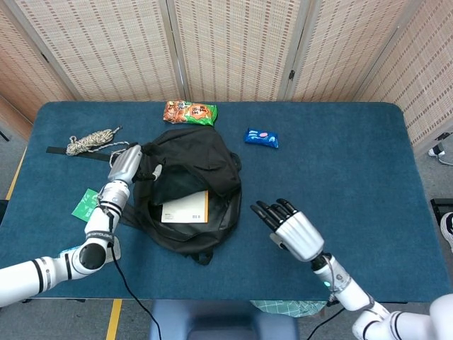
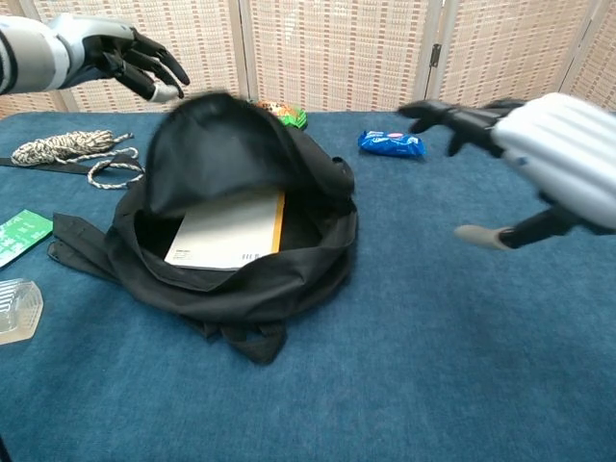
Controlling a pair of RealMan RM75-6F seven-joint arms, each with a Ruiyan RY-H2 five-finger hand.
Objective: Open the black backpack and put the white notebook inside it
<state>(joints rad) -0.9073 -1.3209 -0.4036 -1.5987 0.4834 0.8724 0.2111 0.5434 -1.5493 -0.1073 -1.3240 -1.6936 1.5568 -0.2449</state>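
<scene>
The black backpack lies open on the blue table, its mouth towards me. The white notebook lies flat inside the opening, its orange spine edge showing. My left hand is at the backpack's left edge; in the chest view the left hand hangs above the bag's flap with fingers spread and nothing in them. My right hand is out of the bag, over the bare table to its right, fingers apart and empty; the right hand shows large in the chest view.
An orange and green snack bag lies behind the backpack, a blue packet to its right. A coiled rope and a black strap lie at the far left. A green card and a clear plastic piece sit near the left front.
</scene>
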